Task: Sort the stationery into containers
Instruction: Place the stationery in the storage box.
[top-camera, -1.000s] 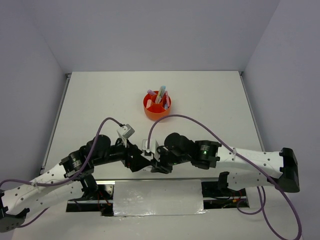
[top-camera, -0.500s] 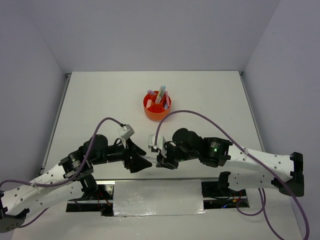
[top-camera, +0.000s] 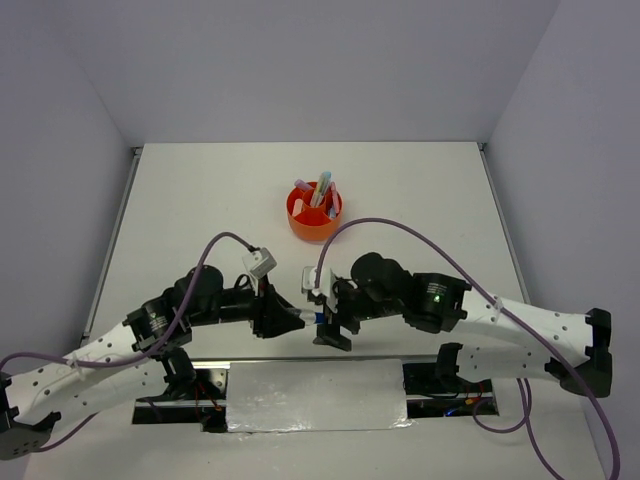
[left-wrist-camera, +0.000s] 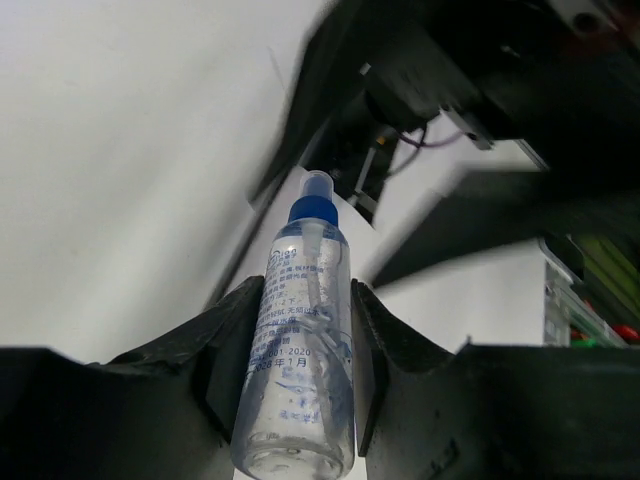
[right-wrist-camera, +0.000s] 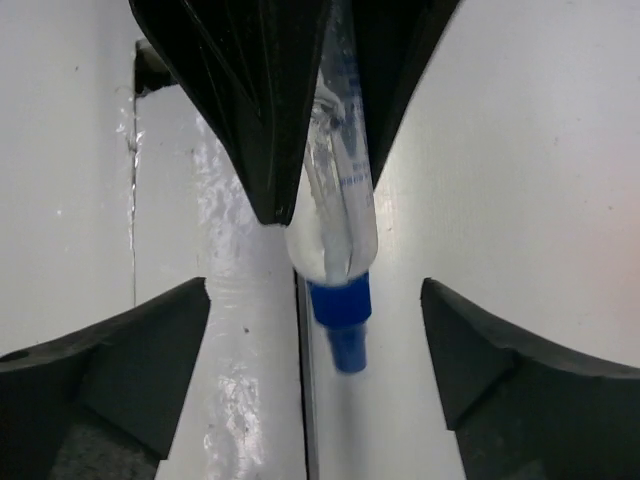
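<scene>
A small clear tube with blue print and a blue cap hangs high above the table's near edge. My left gripper is shut on its body, cap pointing away from the wrist. The right gripper faces it, open, its fingers wide on either side of the cap and not touching it. From above, the tube spans the gap between the left gripper and the right gripper. The round orange organizer stands farther back at centre, with several pens and highlighters upright in it.
A shiny silver sheet covers the near edge between the arm bases. Purple cables loop over both arms. Raised rails run along the table's left edge and right edge.
The left gripper has closed on the tube. The right gripper, shut on it a second ago, has opened and drawn back a little to the right.
</scene>
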